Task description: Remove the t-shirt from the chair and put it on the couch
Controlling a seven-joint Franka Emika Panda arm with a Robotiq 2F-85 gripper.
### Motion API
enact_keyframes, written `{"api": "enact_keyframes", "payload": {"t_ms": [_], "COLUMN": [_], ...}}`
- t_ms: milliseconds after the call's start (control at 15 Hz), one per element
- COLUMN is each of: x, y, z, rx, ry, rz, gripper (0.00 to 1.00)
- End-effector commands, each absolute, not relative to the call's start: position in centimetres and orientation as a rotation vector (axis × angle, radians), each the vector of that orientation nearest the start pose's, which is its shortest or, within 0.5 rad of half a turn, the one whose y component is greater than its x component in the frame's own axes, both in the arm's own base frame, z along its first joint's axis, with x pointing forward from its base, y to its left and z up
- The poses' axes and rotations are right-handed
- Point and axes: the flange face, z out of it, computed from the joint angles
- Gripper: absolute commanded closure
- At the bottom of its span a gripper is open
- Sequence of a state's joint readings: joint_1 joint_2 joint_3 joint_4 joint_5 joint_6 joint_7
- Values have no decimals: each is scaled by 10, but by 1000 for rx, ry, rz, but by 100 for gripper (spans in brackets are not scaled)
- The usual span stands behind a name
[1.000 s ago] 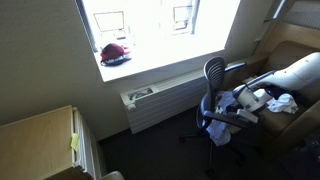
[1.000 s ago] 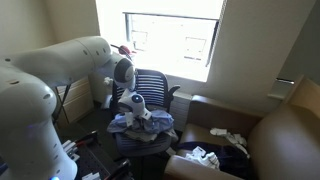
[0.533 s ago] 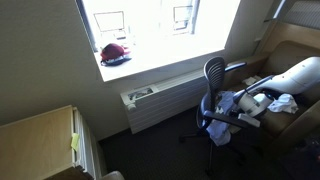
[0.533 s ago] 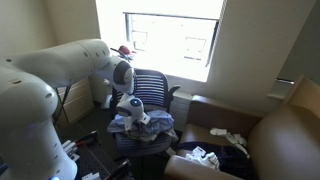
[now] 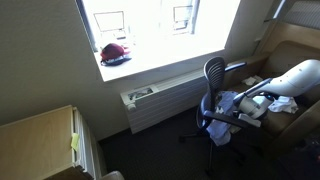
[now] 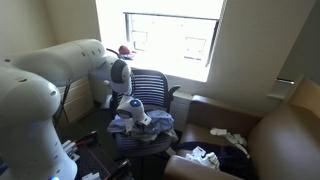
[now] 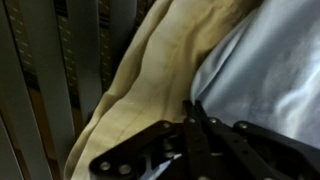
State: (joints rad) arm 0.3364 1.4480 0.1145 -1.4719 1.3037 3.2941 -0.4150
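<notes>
The claw (image 7: 190, 108) is pressed together on the crumpled pale-blue t-shirt (image 6: 155, 124), which lies on the black mesh office chair (image 6: 152, 86).

looks like you're in somebody's living space, home or dorm room, brown couch (image 6: 285, 138), mesh office chair (image 5: 214, 73), big sunny window (image 5: 150, 25) with a radiator (image 5: 165, 103) underneath, dark carpet (image 5: 150, 155)

The white arm (image 6: 70, 65) reaches low, wrist bent downward, its fingers (image 7: 197, 132) pressed together (tips meeting).
</notes>
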Motion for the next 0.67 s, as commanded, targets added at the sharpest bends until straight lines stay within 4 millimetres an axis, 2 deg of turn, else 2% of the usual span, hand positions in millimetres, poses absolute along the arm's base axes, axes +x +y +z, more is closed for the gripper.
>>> {"api": "enact_keyframes", "payload": {"t_ms": [0, 67, 267, 333, 400, 600], "x": [536, 545, 578, 598, 608, 642], "y": [144, 146, 152, 157, 156, 151], "z": [-141, -133, -84, -63, -44, 35], "rx": [-2862, -2845, -2759, -2721, -2687, -2565], "ry": [889, 933, 1037, 1047, 1075, 1140], "rz": [-455, -542, -774, -850, -910, -1144], "gripper": [100, 100, 100, 100, 100, 100]}}
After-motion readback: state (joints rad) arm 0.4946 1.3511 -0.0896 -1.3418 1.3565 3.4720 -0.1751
